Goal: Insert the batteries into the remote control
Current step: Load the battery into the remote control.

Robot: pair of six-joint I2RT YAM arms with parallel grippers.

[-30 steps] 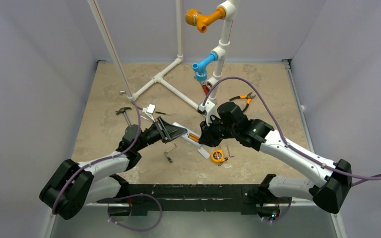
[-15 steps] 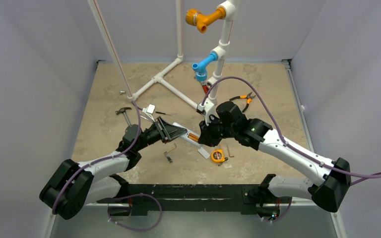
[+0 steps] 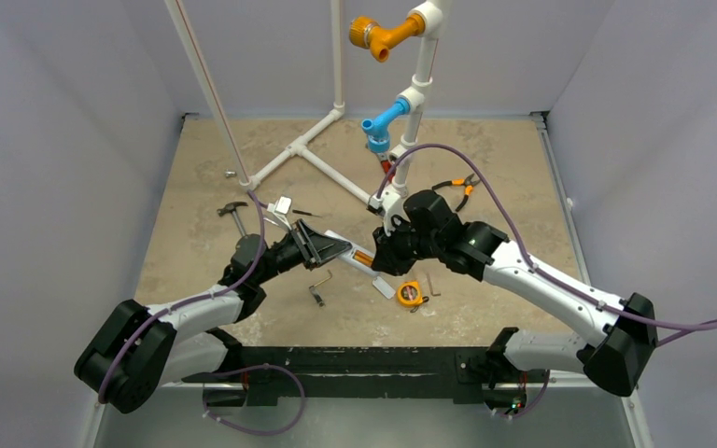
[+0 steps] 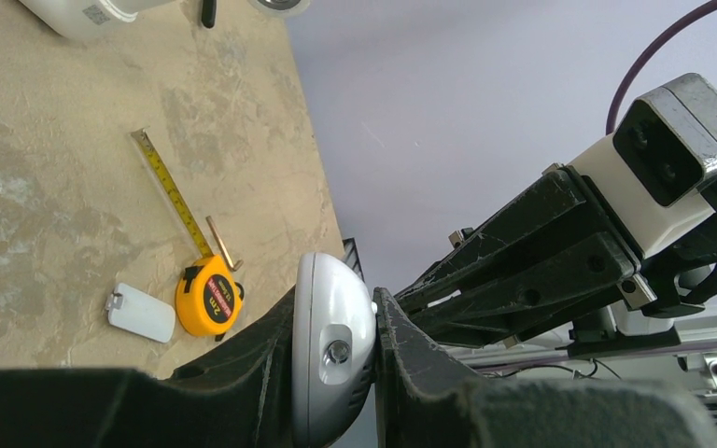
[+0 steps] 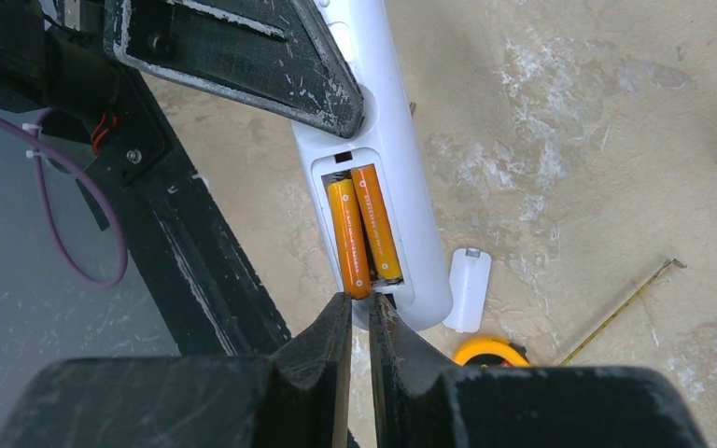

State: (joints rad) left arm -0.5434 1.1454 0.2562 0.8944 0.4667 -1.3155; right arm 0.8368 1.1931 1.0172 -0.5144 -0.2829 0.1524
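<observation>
My left gripper (image 3: 330, 248) is shut on the white remote control (image 3: 347, 248) and holds it above the table, back side up. In the left wrist view the remote's rounded end (image 4: 331, 345) sits clamped between the jaws of the left gripper (image 4: 336, 301). The right wrist view shows the remote (image 5: 406, 159) with its open compartment holding two orange batteries (image 5: 362, 231) side by side. The left one sticks out a little at its near end. My right gripper (image 5: 360, 304) is shut with only a thin gap, its tips right at that battery's end. It holds that end.
The white battery cover (image 5: 467, 289) lies on the table beside a yellow tape measure (image 3: 411, 293) with its tape pulled out. A hex key (image 3: 317, 287), a hammer (image 3: 233, 211), orange-handled pliers (image 3: 459, 187) and a white pipe frame (image 3: 331, 173) lie around.
My right arm has shifted slightly to the left, toward the remote. The left arm and the remote have not visibly moved.
</observation>
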